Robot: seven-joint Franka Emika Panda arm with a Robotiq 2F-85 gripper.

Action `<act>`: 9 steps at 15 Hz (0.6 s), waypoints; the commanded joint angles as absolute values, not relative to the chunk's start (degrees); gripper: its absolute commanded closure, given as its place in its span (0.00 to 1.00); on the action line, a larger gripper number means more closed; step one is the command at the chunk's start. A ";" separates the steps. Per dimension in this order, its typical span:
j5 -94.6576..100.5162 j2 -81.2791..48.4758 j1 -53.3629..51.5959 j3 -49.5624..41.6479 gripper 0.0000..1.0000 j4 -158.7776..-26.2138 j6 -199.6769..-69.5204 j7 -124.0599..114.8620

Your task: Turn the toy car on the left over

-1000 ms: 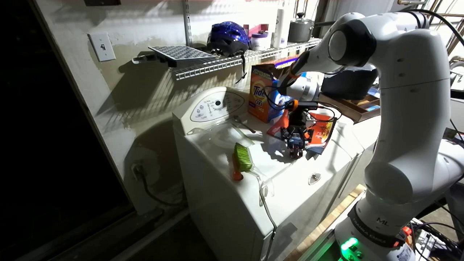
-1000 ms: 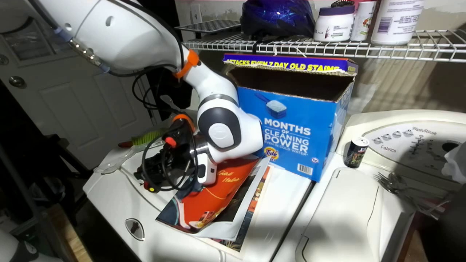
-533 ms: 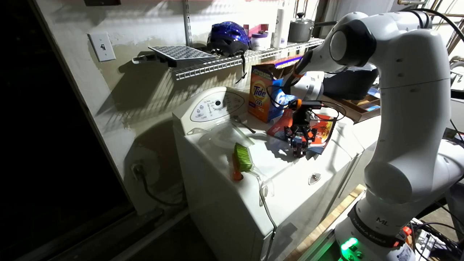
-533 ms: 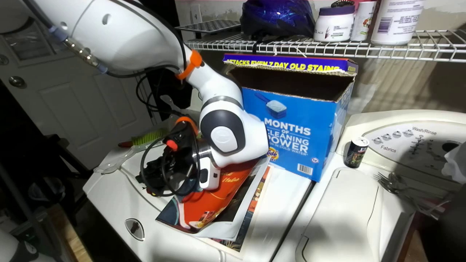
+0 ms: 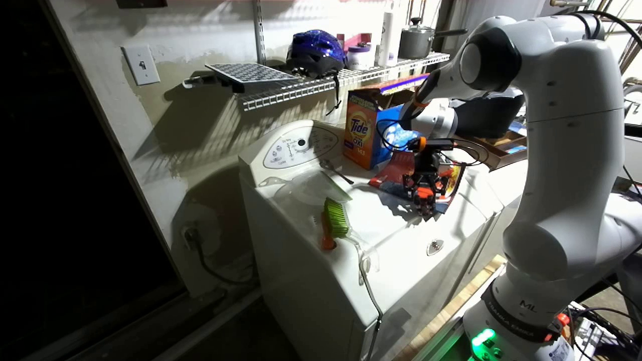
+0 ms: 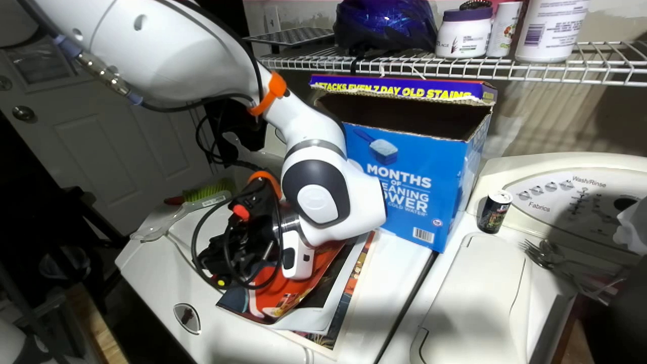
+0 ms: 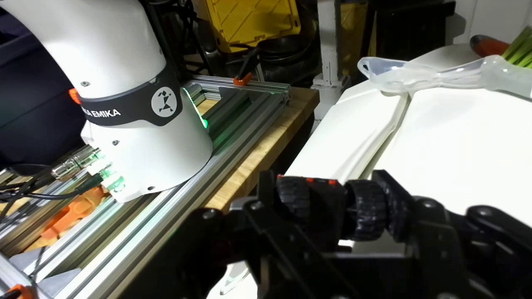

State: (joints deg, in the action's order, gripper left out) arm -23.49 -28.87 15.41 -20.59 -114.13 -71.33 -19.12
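The toy car (image 7: 320, 207) is black with small red spots and chunky black tyres. In the wrist view my gripper (image 7: 327, 191) is shut on it, with a finger at each outer side of the wheels. In an exterior view the gripper (image 5: 425, 206) points mostly level over the white machine's top (image 5: 373, 233), beside the near corner of the red magazine (image 5: 396, 173). The car's gap to the surface is hard to judge. In an exterior view the gripper (image 6: 207, 263) is partly behind cables, and the car cannot be made out there.
A green-bristled brush (image 5: 335, 218) with an orange part lies at the machine's left side. A spoon (image 5: 337, 171) lies near the control panel. The open detergent box (image 6: 389, 197) stands close by the arm's wrist. A wire shelf (image 5: 291, 93) hangs above. A small black can (image 6: 494, 212) stands farther along.
The arm and gripper have moved to the right in an exterior view, over toward the red magazine. The brush, spoon and box have not moved.
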 commanded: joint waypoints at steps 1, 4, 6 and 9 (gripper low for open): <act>-21.90 -28.51 16.13 -20.82 0.65 -114.22 -73.74 -20.44; -21.43 -28.21 16.41 -21.25 0.65 -114.03 -73.90 -21.01; -20.97 -28.02 16.49 -21.44 0.65 -113.85 -74.02 -21.27; -19.85 -27.44 16.38 -21.57 0.65 -113.65 -74.50 -21.34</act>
State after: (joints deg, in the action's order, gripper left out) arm -21.89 -28.71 16.21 -21.77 -114.11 -72.58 -20.33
